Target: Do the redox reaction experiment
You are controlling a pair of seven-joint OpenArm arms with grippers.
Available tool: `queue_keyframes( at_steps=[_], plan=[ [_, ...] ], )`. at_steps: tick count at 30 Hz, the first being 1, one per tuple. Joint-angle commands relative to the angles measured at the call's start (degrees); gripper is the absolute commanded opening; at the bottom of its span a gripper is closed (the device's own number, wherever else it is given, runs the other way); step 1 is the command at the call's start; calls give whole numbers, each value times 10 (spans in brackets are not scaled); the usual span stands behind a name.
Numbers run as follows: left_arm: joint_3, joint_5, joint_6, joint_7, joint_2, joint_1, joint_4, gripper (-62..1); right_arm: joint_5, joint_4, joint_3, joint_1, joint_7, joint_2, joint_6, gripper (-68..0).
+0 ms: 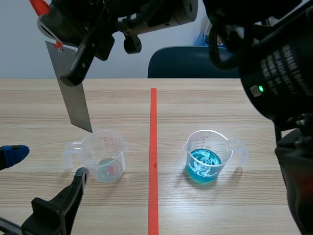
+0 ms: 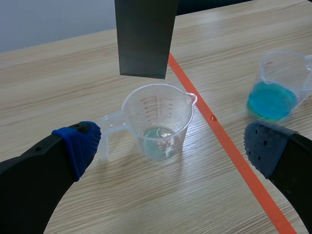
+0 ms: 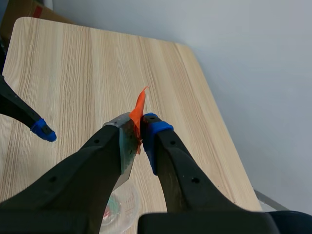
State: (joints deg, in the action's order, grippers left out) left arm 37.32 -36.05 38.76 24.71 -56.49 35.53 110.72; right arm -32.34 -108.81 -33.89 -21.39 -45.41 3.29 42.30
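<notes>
A grey metal strip (image 1: 71, 93) with an orange tag at its top hangs tilted over the left clear beaker (image 1: 104, 156), its lower tip just above the rim. My right gripper (image 1: 54, 34), reaching across from the right, is shut on the strip's top (image 3: 127, 146). That beaker (image 2: 158, 122) holds a little pale liquid and stands just ahead of the spread fingers of my open left gripper (image 2: 170, 146), untouched. A second beaker (image 1: 205, 156) with blue liquid stands right of the tape line.
An orange tape line (image 1: 153, 161) runs down the table's middle. A dark blue chair (image 1: 190, 61) stands behind the table's far edge. The right arm's body (image 1: 279, 73) fills the upper right.
</notes>
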Motion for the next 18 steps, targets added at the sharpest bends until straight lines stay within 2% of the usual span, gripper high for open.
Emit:
queue_keyframes(
  at_steps=[1, 18],
  plan=[
    [-2, 2, -3, 7, 3, -1, 3, 14, -2, -1, 1, -13, 7, -2, 4, -669],
    [-2, 2, -3, -5, 3, -1, 3, 14, -2, 2, 1, -13, -6, -1, 4, -669]
  ],
)
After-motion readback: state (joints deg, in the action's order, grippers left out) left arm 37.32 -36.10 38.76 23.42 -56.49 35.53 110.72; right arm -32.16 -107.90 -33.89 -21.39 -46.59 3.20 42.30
